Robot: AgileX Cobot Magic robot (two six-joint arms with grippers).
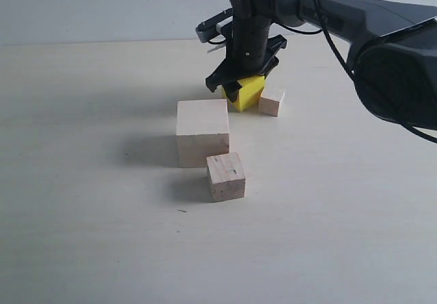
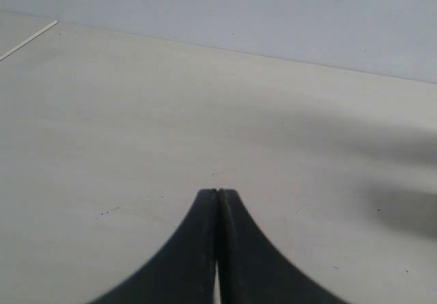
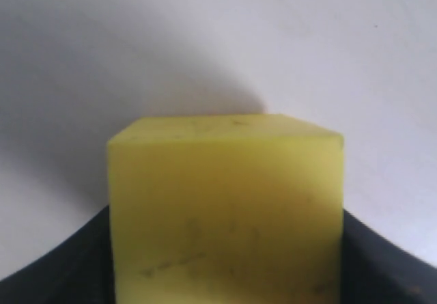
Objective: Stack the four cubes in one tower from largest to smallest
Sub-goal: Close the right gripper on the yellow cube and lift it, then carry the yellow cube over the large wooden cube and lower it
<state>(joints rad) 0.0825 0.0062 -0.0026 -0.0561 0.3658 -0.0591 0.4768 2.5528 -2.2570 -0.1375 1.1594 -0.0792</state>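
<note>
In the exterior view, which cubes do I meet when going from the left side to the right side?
largest pale wood cube → speckled wood cube → yellow cube → tiny pale wood cube

- We see a pale, matt table (image 1: 82,236) carrying everything.
- Near its middle the large pale wood cube (image 1: 203,132) stands flat.
- Just nearer and slightly right sits the speckled cube (image 1: 226,176), close against it.
- Farther back and right rests the tiny pale cube (image 1: 272,102), just beside the tilted yellow cube (image 1: 249,93); we cannot tell whether that one touches the table.
</note>
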